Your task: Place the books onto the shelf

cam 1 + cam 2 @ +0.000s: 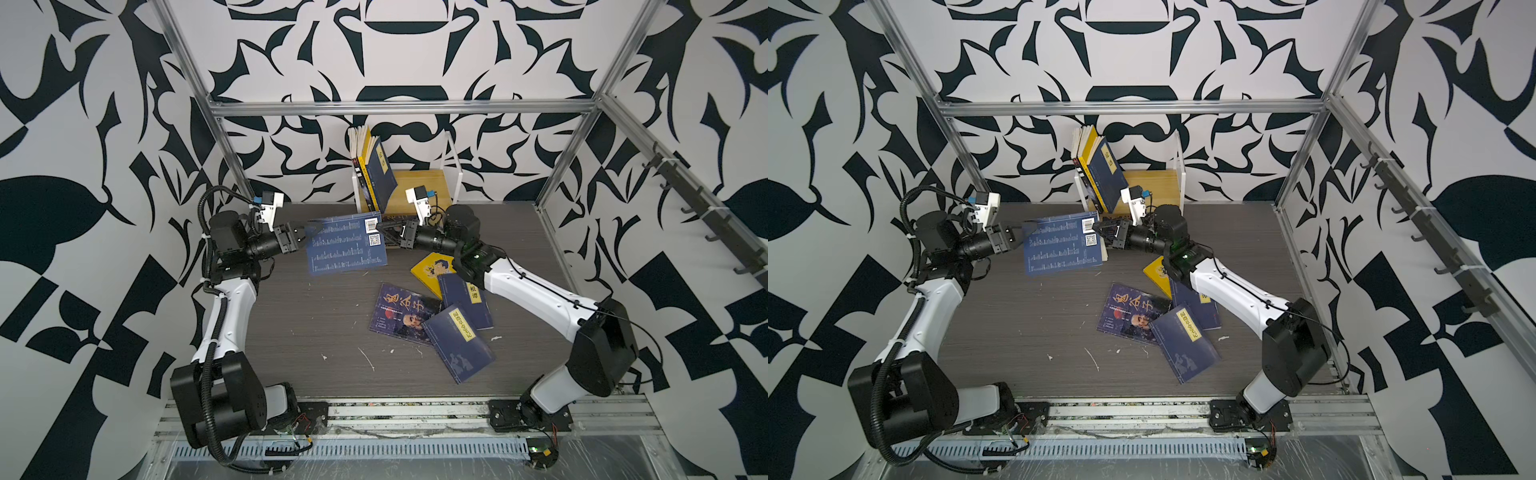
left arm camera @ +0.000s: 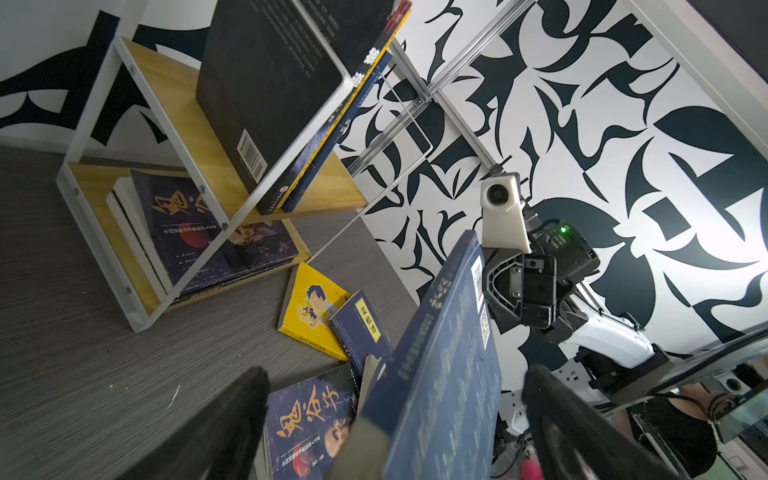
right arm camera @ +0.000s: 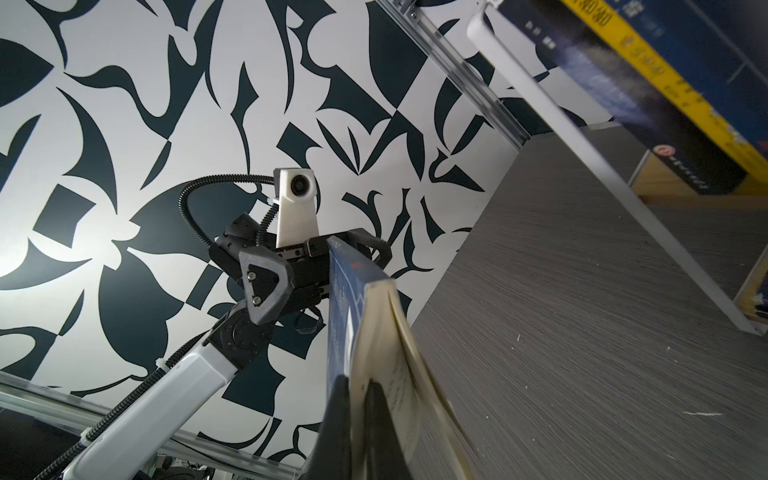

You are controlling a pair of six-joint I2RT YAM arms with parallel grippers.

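1. Between both arms, above the surface (image 1: 316, 332), the navy book (image 1: 345, 245) hangs, long axis running gripper to gripper.
2. Right gripper (image 1: 380, 227) is clenched on its barcode edge; left gripper (image 1: 305, 232) is spread wide astride the opposite corner, not gripping.
3. Shelf (image 1: 419, 183) stands just behind, nearer the right arm.

Dark wood-grain tabletop (image 1: 311, 324), black-and-white patterned walls (image 1: 83, 124), aluminium frame (image 1: 399, 109), hook rail (image 1: 706, 208).

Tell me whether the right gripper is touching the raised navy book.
Touching. The right wrist view shows the right gripper shut on the raised navy book, with one dark finger pressed against each side of its near edge.
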